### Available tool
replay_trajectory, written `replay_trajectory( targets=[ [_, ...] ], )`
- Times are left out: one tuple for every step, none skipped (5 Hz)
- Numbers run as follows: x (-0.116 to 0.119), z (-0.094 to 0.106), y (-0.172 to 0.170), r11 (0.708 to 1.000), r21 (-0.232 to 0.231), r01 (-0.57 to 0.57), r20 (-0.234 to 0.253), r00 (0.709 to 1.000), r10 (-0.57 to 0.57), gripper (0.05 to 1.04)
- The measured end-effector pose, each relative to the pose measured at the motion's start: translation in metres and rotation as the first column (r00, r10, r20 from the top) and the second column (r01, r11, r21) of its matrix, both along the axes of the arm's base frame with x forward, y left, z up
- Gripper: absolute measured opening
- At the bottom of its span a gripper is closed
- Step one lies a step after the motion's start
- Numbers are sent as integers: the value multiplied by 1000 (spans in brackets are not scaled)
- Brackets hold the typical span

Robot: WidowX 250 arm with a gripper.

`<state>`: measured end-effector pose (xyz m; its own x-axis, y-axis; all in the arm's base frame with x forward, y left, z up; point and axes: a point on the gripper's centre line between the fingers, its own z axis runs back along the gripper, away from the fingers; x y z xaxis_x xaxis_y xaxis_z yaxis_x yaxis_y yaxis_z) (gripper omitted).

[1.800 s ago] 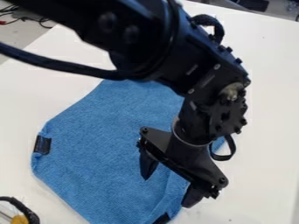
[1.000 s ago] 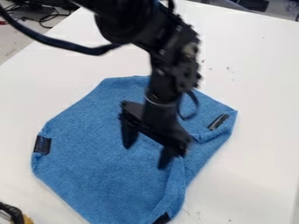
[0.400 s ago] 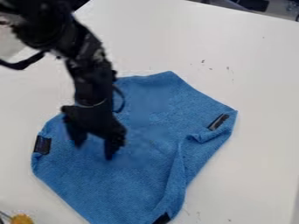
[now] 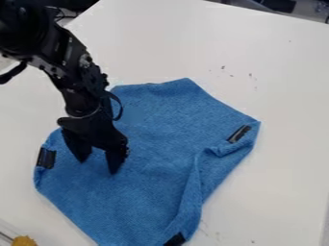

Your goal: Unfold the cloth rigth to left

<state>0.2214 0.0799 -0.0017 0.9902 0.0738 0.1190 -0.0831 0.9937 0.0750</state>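
Where the tool hangs, blue cloth spread beneath

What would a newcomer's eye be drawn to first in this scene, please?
Most likely the blue cloth, spread over the white table, with a fold along its right side and black tabs near its edges. Next comes the black robot arm, slanting in from the upper left, its two-fingered tool open above the cloth's left part. A small yellow-orange thing stands out in the bottom left corner.
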Motion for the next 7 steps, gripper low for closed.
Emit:
replay_trajectory(
  targets=[
    [-8,-2,12,1000,19,-25,0,1000,25,1001],
    [-29,-1,40,992,50,-117,4,993,117,1001],
    [-67,0,68,964,77,-253,-3,967,253,1001],
    [-92,0,85,934,88,-345,-12,938,347,1001],
    [-92,0,87,947,96,-306,-6,951,308,1001],
    [-80,0,82,971,96,-217,4,976,217,1001],
    [-53,4,74,990,122,-71,2,997,71,1001]
  ],
)
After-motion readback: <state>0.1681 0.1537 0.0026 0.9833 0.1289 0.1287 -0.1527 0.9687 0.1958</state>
